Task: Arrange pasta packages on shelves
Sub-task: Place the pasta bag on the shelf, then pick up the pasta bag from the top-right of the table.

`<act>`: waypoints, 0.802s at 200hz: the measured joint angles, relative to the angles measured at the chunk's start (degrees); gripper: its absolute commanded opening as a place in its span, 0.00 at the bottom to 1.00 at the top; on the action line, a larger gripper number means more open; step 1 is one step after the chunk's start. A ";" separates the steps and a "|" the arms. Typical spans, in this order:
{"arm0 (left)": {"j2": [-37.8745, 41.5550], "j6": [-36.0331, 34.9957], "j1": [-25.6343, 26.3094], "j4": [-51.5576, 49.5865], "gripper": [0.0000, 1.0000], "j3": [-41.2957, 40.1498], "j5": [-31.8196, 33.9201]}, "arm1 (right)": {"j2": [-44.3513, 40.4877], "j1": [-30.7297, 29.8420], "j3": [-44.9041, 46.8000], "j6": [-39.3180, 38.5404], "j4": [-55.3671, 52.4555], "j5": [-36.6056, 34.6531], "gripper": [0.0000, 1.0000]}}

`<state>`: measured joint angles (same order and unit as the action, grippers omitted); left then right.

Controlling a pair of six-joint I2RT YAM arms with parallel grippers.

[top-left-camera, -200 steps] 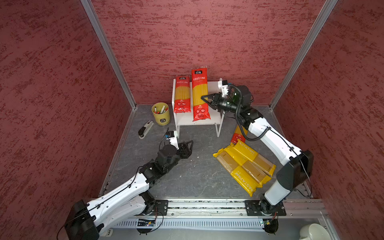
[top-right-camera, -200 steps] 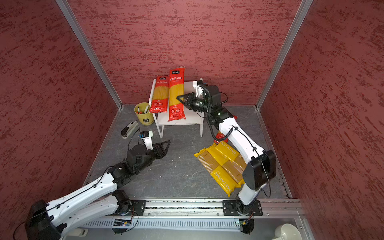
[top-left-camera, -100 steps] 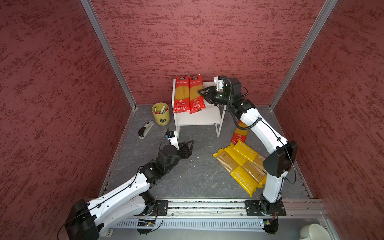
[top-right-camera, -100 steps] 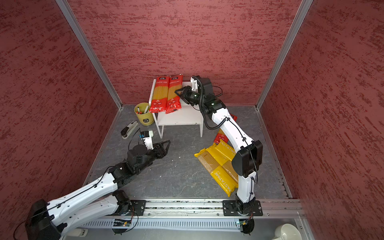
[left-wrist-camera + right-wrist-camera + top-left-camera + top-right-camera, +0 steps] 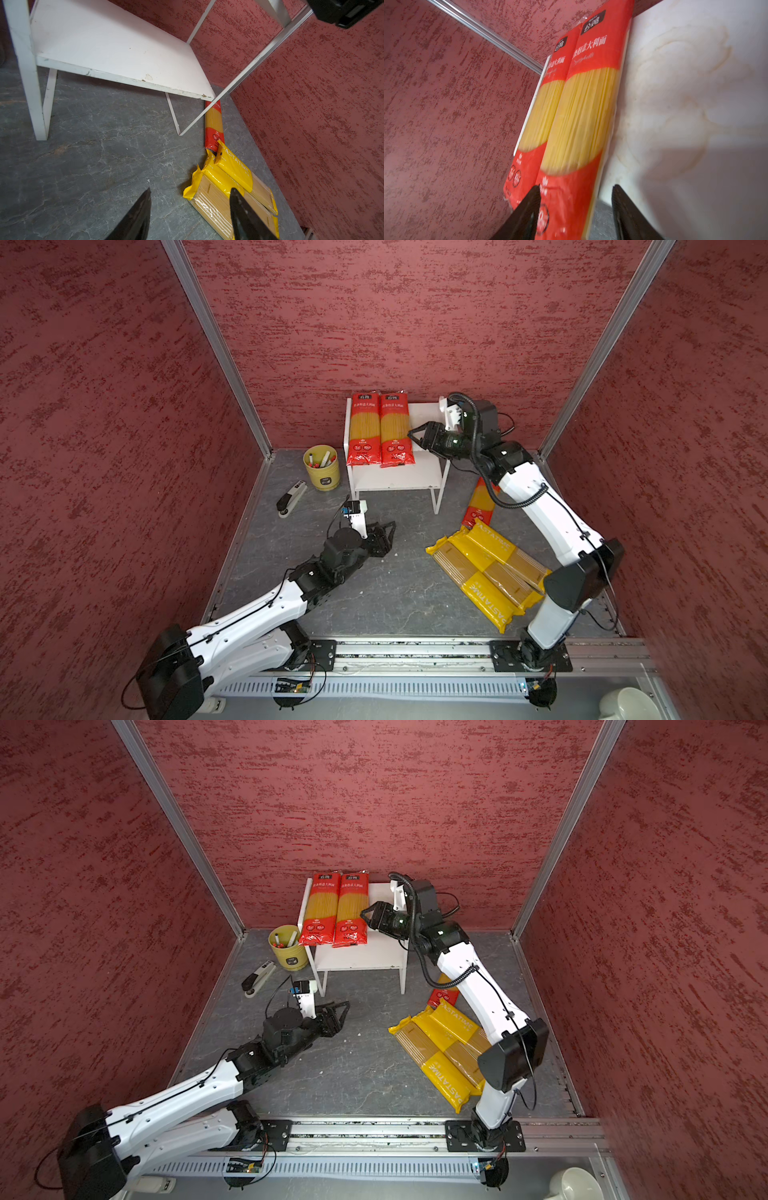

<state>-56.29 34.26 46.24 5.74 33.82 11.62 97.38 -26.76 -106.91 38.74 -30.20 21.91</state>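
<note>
Right wrist view gives us the white two-tier rack (image 5: 685, 83) up close: on its stained top board two red-ended spaghetti packages (image 5: 583, 114) lie flat, side by side and touching, pushed to the board's left edge against the side panel, their near red ends poking past the front edge. The right gripper (image 5: 575, 187) stands with its jaws parted at the right long edge of the inner package, a gap showing on one side, so we read it as loose, gripping nothing. In both top views the yellow cup (image 5: 322, 472) sits at the floor's back-left corner, just beside the rack, with several pens (image 5: 322, 458) standing in it; a black stapler (image 5: 291, 499) lies near it. A third red-ended package (image 5: 480, 502) lies on the floor toward the right edge, partly hidden by the right arm, its end touching the three yellow PASTATIME packages (image 5: 486, 572), which lie side by side. The left gripper (image 5: 390, 536) hangs over the middle of the floor, jaws moderately apart and empty. The floor (image 5: 395, 605) is grey, stone-patterned; red textured walls (image 5: 374, 323) close three sides.
</note>
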 measured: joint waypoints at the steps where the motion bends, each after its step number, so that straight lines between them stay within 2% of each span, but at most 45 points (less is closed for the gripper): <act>1: -0.09 -0.07 0.02 0.04 0.60 0.09 -0.02 | -0.42 0.00 0.46 -0.13 -0.02 0.09 0.58; 51: -7.08 -2.71 -2.62 2.19 0.60 8.31 -3.08 | -12.98 0.00 14.78 -5.16 -0.85 1.33 0.60; 96: -10.01 -3.06 -2.86 3.89 0.60 9.03 -4.31 | -21.66 1.33 27.36 -6.38 -1.62 1.38 0.61; 129: -11.02 -3.04 -0.26 5.25 0.60 7.43 -3.96 | -26.08 6.34 39.54 -4.98 -0.85 0.24 0.61; 160: -11.82 -1.68 1.92 6.75 0.60 4.11 -3.37 | -25.27 15.32 49.75 -1.68 2.43 -2.62 0.59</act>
<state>-68.12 32.58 48.16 12.49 37.93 8.25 72.12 -11.44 -57.17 37.06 -27.77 19.29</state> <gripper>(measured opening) 0.601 0.595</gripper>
